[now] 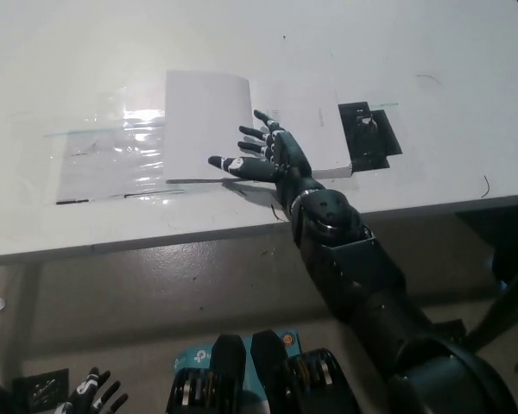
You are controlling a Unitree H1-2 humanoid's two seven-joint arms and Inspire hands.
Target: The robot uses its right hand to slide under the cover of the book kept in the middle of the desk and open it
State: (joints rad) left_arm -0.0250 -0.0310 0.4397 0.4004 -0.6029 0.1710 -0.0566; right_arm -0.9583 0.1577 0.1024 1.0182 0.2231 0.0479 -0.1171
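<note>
**White book lies open under the black hand**

White surface (86,52) fills the upper part of the head view, its near edge running across the middle of the picture. On it, near the middle, the book (242,121) lies open and flat, its cover turned out to the robot's left and its pages pale, with a little small print on the right-hand one. That turned-out cover overlaps the right end of a clear plastic sheet (112,159), which is stuck to the surface and glints in the light. A small black square (375,138) sits just beside the book on the other side, touching or nearly touching its edge.

Over the book's near edge rests the right hand (268,157), its black arm coming up from the bottom right. Its fingers (229,163) are spread and released, holding nothing, lying low over the open pages.

At the bottom left corner, well below the surface, the left hand (93,394) rests with its fingers apart.
</note>
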